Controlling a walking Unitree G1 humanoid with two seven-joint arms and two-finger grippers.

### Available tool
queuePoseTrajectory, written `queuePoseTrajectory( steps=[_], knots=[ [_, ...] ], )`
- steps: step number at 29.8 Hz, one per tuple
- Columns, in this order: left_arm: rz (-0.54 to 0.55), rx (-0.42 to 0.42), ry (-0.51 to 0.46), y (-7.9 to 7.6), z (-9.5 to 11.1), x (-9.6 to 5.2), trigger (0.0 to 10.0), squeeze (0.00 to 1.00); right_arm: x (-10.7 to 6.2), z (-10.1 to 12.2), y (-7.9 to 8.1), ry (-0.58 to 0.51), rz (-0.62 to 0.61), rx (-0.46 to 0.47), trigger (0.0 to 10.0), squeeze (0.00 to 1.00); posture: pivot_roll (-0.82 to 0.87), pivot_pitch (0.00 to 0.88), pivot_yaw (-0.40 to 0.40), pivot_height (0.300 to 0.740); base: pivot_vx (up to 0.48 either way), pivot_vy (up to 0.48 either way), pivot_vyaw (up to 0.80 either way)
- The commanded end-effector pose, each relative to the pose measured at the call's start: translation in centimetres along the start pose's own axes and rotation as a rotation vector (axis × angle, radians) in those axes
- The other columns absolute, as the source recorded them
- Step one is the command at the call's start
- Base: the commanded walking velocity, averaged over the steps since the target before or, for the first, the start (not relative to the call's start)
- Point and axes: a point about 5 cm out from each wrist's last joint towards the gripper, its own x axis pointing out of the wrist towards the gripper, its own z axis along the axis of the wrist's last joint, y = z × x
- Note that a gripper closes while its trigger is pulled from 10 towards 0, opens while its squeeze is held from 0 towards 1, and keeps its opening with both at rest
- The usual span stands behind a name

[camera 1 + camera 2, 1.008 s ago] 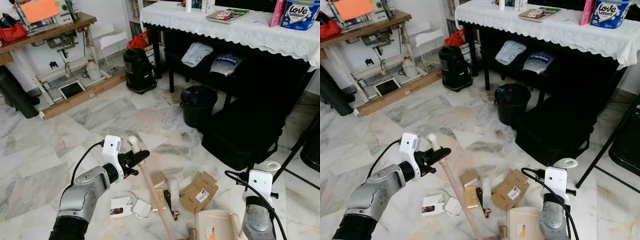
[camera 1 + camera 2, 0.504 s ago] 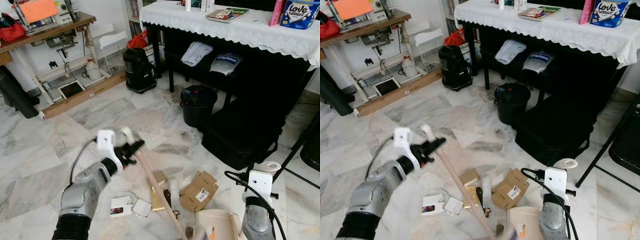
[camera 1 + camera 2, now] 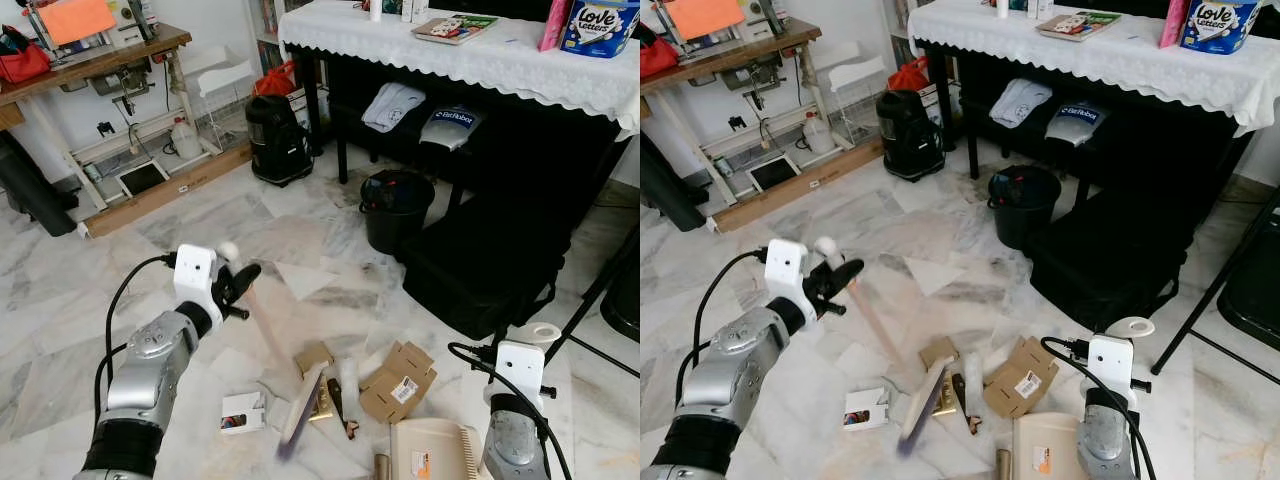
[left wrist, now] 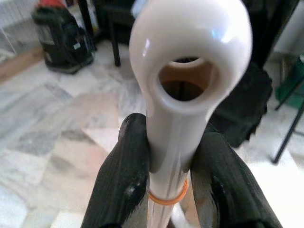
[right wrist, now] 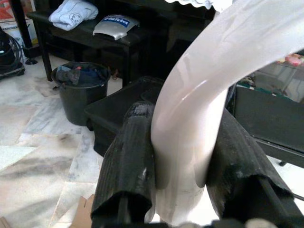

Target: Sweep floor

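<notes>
One cream-handled broom (image 3: 275, 345), motion-blurred, in left fingers (image 4: 123, 190), head among cardboard scraps (image 3: 398, 380).

Lived-in home room, part storage, part hobby corner. Marble tile floor (image 3: 80, 300) strewn with cardboard scraps (image 3: 398, 382). Table (image 3: 470, 60) under white lace cloth carries book (image 3: 456, 29) and biscuit tub (image 3: 600, 27); folded clothes (image 3: 394, 106) on bench beneath. Sewing-machine table (image 3: 100, 60) by wall, black vacuum cleaner (image 3: 280, 140), black bin (image 3: 396, 211).
</notes>
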Motion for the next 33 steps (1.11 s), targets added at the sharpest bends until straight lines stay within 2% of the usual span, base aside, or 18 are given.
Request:
queuePoseTrajectory(
  steps=[1, 8, 12, 22, 24, 30, 33],
  knots=[
    [-0.026, -0.013, -0.013, -0.2, 0.1, 0.1, 10.0, 0.0, -0.9, -1.2, 0.6, 0.065, 0.051, -0.033, 10.0, 0.0, -0.01, 0.0, 0.117, 0.74, 0.0, 0.0, 0.0],
    [-0.06, 0.011, 0.015, -0.7, -0.5, 0.0, 10.0, 0.0, -1.0, -1.4, 0.6, 0.076, 0.054, -0.034, 10.0, 0.0, -0.01, 0.0, 0.122, 0.74, 0.0, 0.0, 0.0],
    [-0.107, 0.023, 0.084, -1.2, -1.7, -0.2, 10.0, 0.0, -1.1, -1.7, 0.4, 0.092, 0.056, -0.04, 10.0, 0.0, -0.02, 0.0, 0.123, 0.74, 0.0, 0.0, 0.0],
    [-0.205, -0.029, 0.16, -3.0, -2.9, -0.2, 10.0, 0.0, -1.2, -2.0, 0.0, 0.112, 0.052, -0.047, 10.0, 0.0, -0.02, 0.0, 0.125, 0.74, 0.0, 0.0, 0.0],
    [-0.205, -0.001, 0.206, -3.1, -3.6, -0.1, 10.0, 0.0, -1.2, -2.0, 0.0, 0.115, 0.06, -0.045, 10.0, 0.0, -0.03, 0.0, 0.125, 0.74, 0.0, 0.0, 0.0],
    [-0.116, -0.086, 0.175, -3.3, -3.8, 1.1, 10.0, 0.0, -1.4, -2.0, 0.1, 0.106, 0.06, -0.042, 10.0, 0.0, -0.03, 0.0, 0.122, 0.74, 0.0, 0.0, 0.0],
    [-0.097, -0.098, 0.161, -3.4, -3.7, 1.4, 10.0, 0.0, -1.4, -2.0, 0.0, 0.105, 0.058, -0.042, 10.0, 0.0, -0.04, 0.0, 0.122, 0.74, 0.0, 0.0, 0.0]
  ],
)
